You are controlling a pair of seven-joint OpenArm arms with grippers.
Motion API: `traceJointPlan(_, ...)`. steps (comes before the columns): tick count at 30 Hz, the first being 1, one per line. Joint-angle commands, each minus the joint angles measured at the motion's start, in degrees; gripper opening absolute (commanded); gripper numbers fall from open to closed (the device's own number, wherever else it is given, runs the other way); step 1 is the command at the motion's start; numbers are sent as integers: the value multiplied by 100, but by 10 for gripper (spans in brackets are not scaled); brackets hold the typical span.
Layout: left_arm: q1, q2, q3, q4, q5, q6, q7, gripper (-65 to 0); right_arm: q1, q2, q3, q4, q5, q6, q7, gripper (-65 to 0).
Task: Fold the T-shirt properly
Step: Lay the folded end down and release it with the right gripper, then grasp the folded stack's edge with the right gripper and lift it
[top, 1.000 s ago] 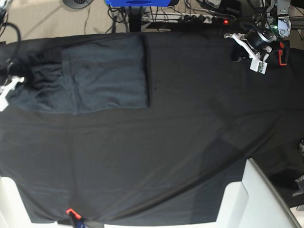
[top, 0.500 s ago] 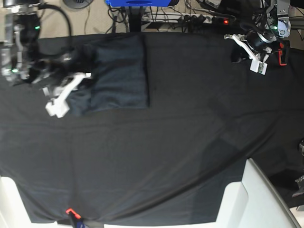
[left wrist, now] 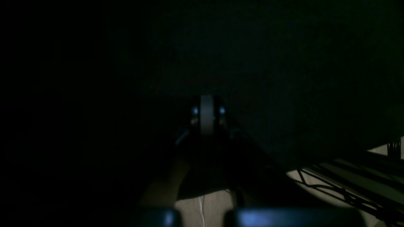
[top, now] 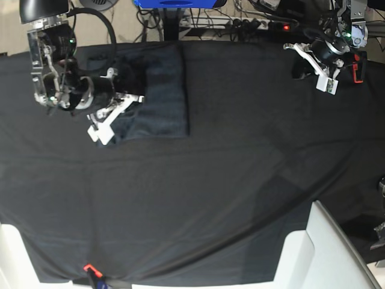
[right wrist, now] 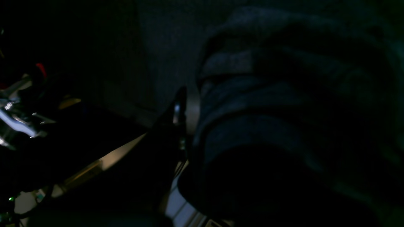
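The T-shirt lies folded at the far left of the black-covered table, a narrow charcoal block. My right gripper sits at the shirt's left edge, shut on a bunch of the cloth. In the right wrist view the grey folds of the T-shirt pile up right against the dark fingertip of my right gripper. My left gripper rests shut at the far right of the table, holding nothing. The left wrist view is very dark and shows the left gripper with its jaws together over the black cloth.
A white seat or bin stands at the near right corner. A power strip and cables run behind the far edge, beside a blue object. An orange clip holds the tablecloth at the near edge.
My right arm has swung in from the left edge towards the right, carrying the shirt's left part over the rest, so the shirt is narrower. The left arm has stayed put.
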Motion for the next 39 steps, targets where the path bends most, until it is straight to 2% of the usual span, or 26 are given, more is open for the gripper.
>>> traceJointPlan(1, 21, -90, -45, 86, -68, -2, -108, -650, 91, 8, -105, 68, 114, -83, 68, -648)
traceJointPlan(4, 21, -90, -45, 86, -68, -2, -108, -650, 135, 43, -483, 68, 114, -655, 243, -648)
traceJointPlan(8, 21, -90, -45, 86, -68, -2, -108, -650, 302, 184, -966, 42, 106, -1059, 560, -648)
traceJointPlan(11, 38, -90, -45, 86, -68, -2, -108, -650, 434, 351, -1379, 42, 79, -1718, 736, -648)
traceJointPlan(13, 56, -90, -54, 86, -68, -2, -108, -650, 548, 465, -1819, 86, -220, -2263, 815, -648)
traceJointPlan(17, 38, -99, -54, 86, -68, -2, -108, -650, 689, 474, -2628, 86, -1072, -3151, 806, -648)
traceJointPlan(22, 29, -99, -54, 86, -68, -2, -108, -650, 741, 307, -3437, 68, -1960, -3846, 674, -648)
traceJointPlan(28, 21, -99, -54, 86, -68, -2, -108, -650, 777, -18, -4201, 59, -3402, -3850, 217, -648)
traceJointPlan(33, 21, -99, -54, 86, -68, -2, -108, -650, 733, -387, -4342, 42, -4457, -3850, -64, -629)
traceJointPlan(35, 21, -99, -54, 86, -68, -2, -108, -650, 715, -502, -4333, 42, -4677, -3850, -108, -555)
traceJointPlan(39, 21, -99, -54, 86, -68, -2, -108, -650, 654, -537, -4333, 77, -4721, -3850, -126, -330)
